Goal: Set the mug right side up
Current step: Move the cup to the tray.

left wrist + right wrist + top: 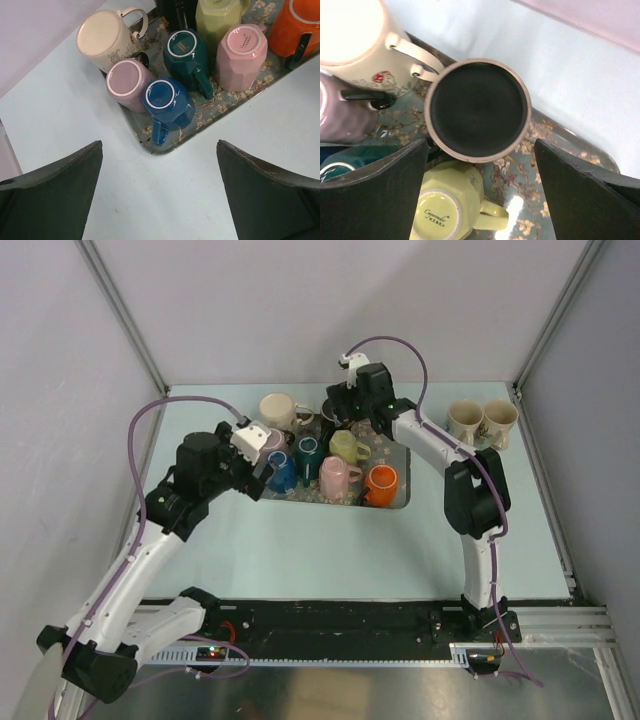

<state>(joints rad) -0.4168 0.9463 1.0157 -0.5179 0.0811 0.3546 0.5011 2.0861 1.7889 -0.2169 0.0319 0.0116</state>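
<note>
Looking at the right gripper (481, 146) first: spread wide, grabbing nothing, hanging right above the black round mug with the pale rim ring (478, 110) by the far edge of the floral-patterned metal tray (512, 175). No telling base-up or mouth-up. Cramped around it: handle of a cream printed ceramic mug (355, 45) just beside the rim on one side, an upside-down lime-green faceted mug (447, 210) just beside on the other. Same deal with the left gripper (160, 145): fingers well apart, empty, hanging over the bare pale-blue table (65, 110) just off the tray's near corner, close to an upside-down navy faceted mug (167, 100) and a lilac mug (127, 82). Loads of bare table between tray edge and arm bases.
</note>
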